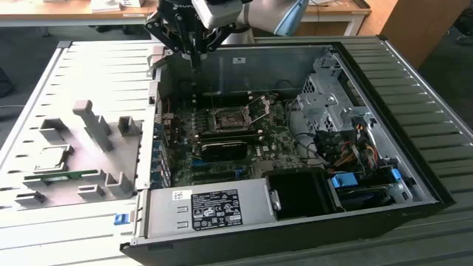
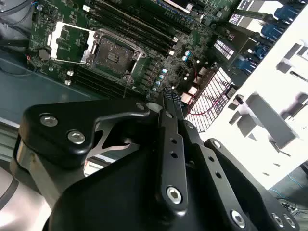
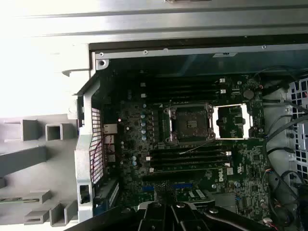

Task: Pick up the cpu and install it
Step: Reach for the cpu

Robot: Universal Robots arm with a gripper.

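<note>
The gripper (image 1: 196, 64) hangs above the far corner of the open computer case (image 1: 414, 144). Its fingers look pressed together into one narrow tip and there is nothing between them. The cpu (image 1: 50, 158) is not yet taken. It lies flat in its nest on the grey fixture plate (image 1: 126, 155), well apart from the fingers, toward the exterior view's left and outside the case. Just beside it lies the green memory stick (image 1: 63, 176).

Below the fingers, inside the case, is the motherboard. Its cpu socket (image 3: 188, 122) is empty and the metal load frame (image 3: 232, 120) is folded open next to it.

I judge several risks from here:
- The fingers are close over the case wall, so a low path toward the plate could strike the rim.
- The cpu is thin and flat, with upright grey blocks of the plate near it. Fingers that come down not wide enough, or a little off centre, could press on its top or hit a block.
- A grip on the thin edges only may let it tilt or slip.
- If the cpu comes to the socket tilted or turned wrongly, the contacts could bend, and the open load frame stands close enough to catch a finger.
</note>
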